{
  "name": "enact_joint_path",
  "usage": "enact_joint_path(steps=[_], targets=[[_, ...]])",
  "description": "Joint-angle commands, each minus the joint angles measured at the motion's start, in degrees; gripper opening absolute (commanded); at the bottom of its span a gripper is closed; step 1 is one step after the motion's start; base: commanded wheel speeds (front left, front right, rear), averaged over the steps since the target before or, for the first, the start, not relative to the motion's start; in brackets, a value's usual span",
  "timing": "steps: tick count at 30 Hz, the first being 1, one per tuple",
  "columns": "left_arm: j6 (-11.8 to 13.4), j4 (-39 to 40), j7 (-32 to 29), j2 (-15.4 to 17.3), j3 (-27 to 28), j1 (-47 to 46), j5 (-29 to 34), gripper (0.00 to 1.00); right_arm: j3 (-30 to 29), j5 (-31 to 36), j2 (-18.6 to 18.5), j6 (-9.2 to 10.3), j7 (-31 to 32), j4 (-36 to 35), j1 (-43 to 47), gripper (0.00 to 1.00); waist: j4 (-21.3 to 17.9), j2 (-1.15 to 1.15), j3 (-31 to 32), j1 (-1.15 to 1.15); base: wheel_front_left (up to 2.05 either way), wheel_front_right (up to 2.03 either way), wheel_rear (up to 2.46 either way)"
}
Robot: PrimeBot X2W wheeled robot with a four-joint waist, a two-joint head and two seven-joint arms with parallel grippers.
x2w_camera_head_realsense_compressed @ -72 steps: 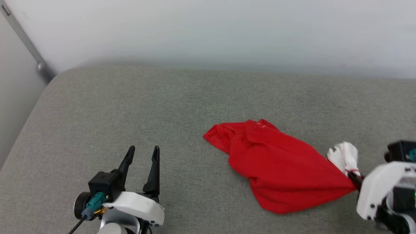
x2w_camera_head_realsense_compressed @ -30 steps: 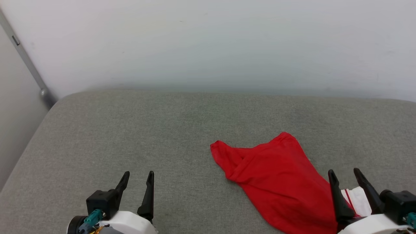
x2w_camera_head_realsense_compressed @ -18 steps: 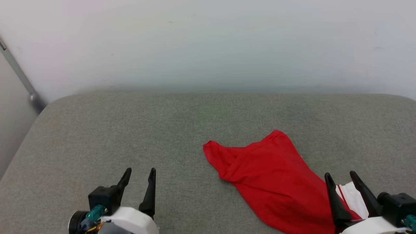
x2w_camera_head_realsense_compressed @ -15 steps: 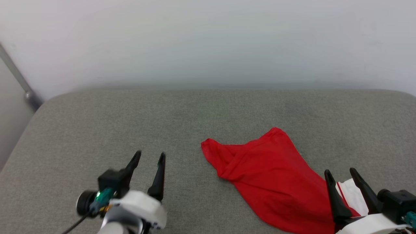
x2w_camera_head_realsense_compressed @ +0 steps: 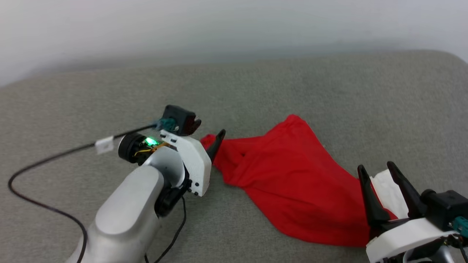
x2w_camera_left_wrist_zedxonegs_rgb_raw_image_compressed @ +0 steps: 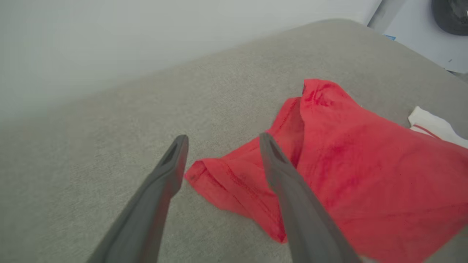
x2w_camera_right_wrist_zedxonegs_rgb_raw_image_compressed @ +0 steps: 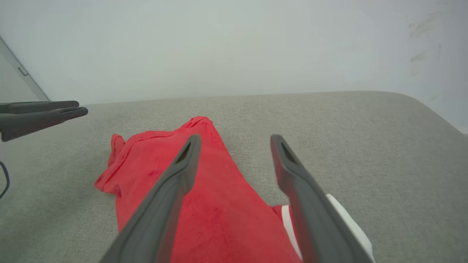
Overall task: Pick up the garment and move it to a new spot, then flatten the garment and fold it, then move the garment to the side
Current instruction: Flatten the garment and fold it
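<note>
Red garment (x2w_camera_head_realsense_compressed: 292, 182) lies crumpled on the grey cushion (x2w_camera_head_realsense_compressed: 329, 84), left gripper (x2w_camera_left_wrist_zedxonegs_rgb_raw_image_compressed: 223, 138) and right gripper (x2w_camera_head_realsense_compressed: 376, 167) both spread empty; the left wrist view adds its stitched hem corner (x2w_camera_left_wrist_zedxonegs_rgb_raw_image_compressed: 204, 175), framed between the fingers (x2w_camera_left_wrist_zedxonegs_rgb_raw_image_compressed: 161, 190)

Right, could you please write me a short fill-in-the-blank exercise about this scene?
The garment lies crumpled on a cushion whose colour is ___.
The fingers of the left gripper, near the garment's hemmed corner, are ___.
The sleeve beside the right gripper is coloured ___.
Missing words: grey; open; white.
</note>
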State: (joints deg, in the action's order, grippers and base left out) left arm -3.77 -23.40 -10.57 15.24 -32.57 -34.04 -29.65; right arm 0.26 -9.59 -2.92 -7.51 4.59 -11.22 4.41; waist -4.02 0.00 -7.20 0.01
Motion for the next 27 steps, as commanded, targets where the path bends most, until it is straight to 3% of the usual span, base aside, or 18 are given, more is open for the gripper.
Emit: enact_joint_path(steps=[1, 5, 13, 14, 15, 16, 17, 27], targets=[[-0.9, -2.1, -3.1, 0.3, -1.1, -1.8, -0.4, 1.00, 0.4, -0.1, 0.1, 0.03, -0.4, 0.1, -1.2, 1.00, -2.7, 0.00, -3.5, -0.01, 0.00, 0.00, 0.00], [-2.6, -7.4, -10.1, 0.6, -3.4, -5.0, -2.1, 1.00, 0.8, -0.5, 0.1, 0.04, -0.9, 1.3, -2.3, 1.00, -4.6, 0.00, -5.5, -0.01, 0.00, 0.00, 0.00], [-3.6, -16.3, -25.0, 0.5, -8.3, -5.5, -7.0, 1.00, 1.1, -1.4, 0.1, 0.04, -2.6, 3.6, -3.8, 1.00, -7.0, 0.00, -7.7, -0.01, 0.00, 0.00, 0.00], [-3.7, -16.9, -26.4, 0.5, -9.2, -5.0, -7.4, 0.89, 1.0, -1.3, 0.1, 0.04, -2.7, 3.8, -4.0, 1.00, -7.1, 0.00, -7.7, -0.01, 0.00, 0.00, 0.00], [-3.7, -17.1, -26.8, 0.3, -9.5, -4.6, -7.9, 0.44, 1.0, -1.3, 0.1, 0.03, -2.9, 3.9, -4.0, 1.00, -7.2, 0.00, -7.8, -0.01, 0.00, 0.00, 0.00], [-3.8, -17.1, -26.8, 0.2, -9.9, -4.6, -8.0, 0.12, 0.8, -1.2, 0.1, 0.04, -3.1, 4.0, -4.1, 1.00, -7.3, 0.00, -7.8, -0.01, 0.00, 0.00, 0.00], [-3.8, -16.8, -25.6, 0.4, -10.1, -4.8, -7.4, 0.00, 0.7, -1.2, 0.1, 0.04, -3.1, 4.1, -4.2, 1.00, -7.3, 0.00, -7.7, -0.01, 0.00, 0.00, 0.00], [-0.3, -10.3, -6.4, 2.4, -7.3, -9.4, -2.0, 0.00, -1.4, -0.4, 0.1, 0.03, -2.1, 4.5, -2.7, 1.00, -1.9, 0.00, -1.7, -0.01, 0.00, 0.00, 0.00]])
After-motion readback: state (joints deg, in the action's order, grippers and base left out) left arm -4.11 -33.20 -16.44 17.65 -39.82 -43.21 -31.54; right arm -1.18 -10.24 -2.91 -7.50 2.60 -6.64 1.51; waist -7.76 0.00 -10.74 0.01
